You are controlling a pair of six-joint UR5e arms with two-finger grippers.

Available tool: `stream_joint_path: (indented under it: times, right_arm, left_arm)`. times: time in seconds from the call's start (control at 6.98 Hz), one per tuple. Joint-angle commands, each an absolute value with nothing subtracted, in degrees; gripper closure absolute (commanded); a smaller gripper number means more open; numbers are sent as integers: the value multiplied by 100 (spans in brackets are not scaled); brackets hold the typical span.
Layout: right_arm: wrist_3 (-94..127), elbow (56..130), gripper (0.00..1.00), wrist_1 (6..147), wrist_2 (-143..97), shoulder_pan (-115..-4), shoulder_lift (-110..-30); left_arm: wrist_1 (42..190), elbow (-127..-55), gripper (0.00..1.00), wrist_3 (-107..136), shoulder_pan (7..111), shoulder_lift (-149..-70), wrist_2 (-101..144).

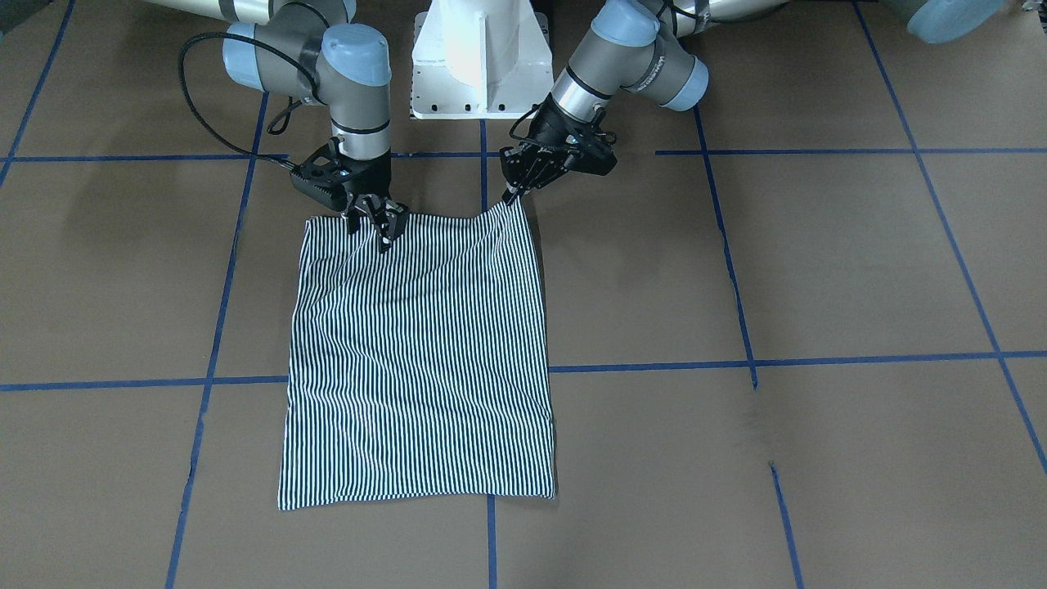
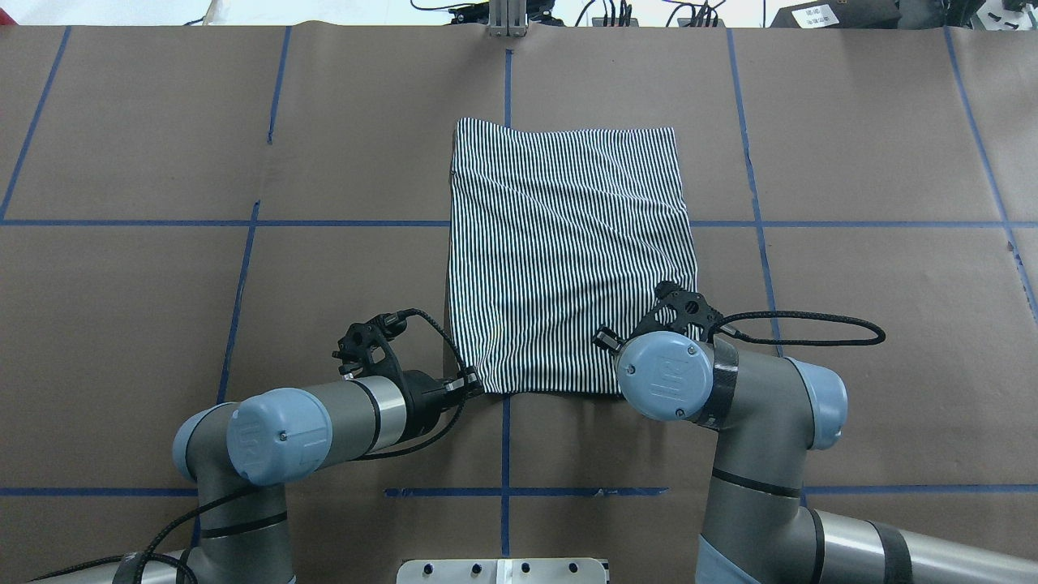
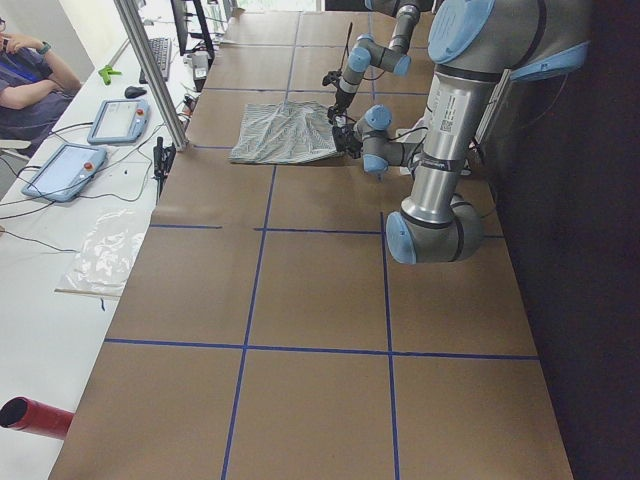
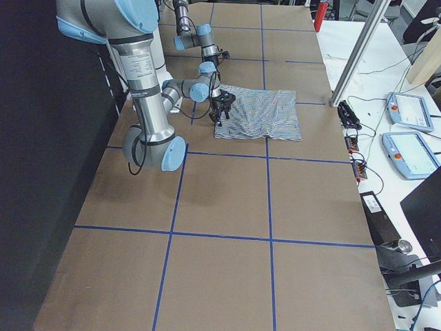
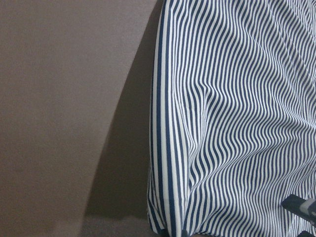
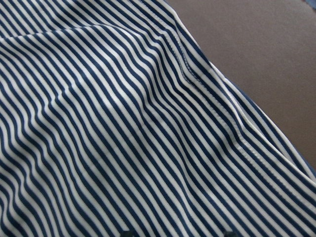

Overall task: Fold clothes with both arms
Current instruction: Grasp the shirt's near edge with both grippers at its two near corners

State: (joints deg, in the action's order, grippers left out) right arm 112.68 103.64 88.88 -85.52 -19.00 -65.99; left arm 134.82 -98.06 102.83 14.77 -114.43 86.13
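My left gripper jaws clench the shirt corner. My right gripper jaws are open and hold nothing yet, and a one-sided lift could skew the fold.

A table covered in brown paper fills the fixed views, divided into large squares by blue tape lines. In the exterior left view a white bench runs along the table's nine o'clock side. Toward ten o'clock on it lie a grey pendant and a second pendant. An aluminium post slants up at eleven o'clock, with a keyboard just beyond. A seated person shows at the ten o'clock corner. A clear plastic bag lies at nine o'clock and a red tube at seven o'clock.
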Motion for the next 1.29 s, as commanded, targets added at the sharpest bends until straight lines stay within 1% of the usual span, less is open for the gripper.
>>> stream_joint_path:
  times: [0.0, 0.14, 0.29, 0.43, 0.57, 0.72, 1.15]
  right_arm:
    - [11268, 10336, 31, 8895, -8552, -1890, -6583]
    - [11268, 10327, 31, 8895, -8552, -1881, -6566]
    - [11276, 10318, 35, 8895, -8552, -1881, -6557]
    - [11346, 10301, 53, 8895, -8552, -1881, -6548]
    - [11355, 10292, 83, 8895, -8552, -1881, -6487]
    - [11355, 10301, 100, 8895, -8552, -1890, -6460]
    - [11390, 10362, 100, 8895, -8552, -1925, -6451]
  left_arm:
    - [13482, -9817, 100, 10283, 1477, -11443, 8613]
    - [13482, -9852, 100, 10283, 1477, -11443, 8613]
    - [13482, -9853, 100, 10283, 1477, -11443, 8613]
    - [13482, -9853, 100, 10283, 1477, -11443, 8613]
    - [13482, -9861, 100, 10283, 1477, -11443, 8613]
    - [13482, -9861, 100, 10283, 1485, -11443, 8613]
    - [13482, -9861, 100, 10283, 1477, -11443, 8613]
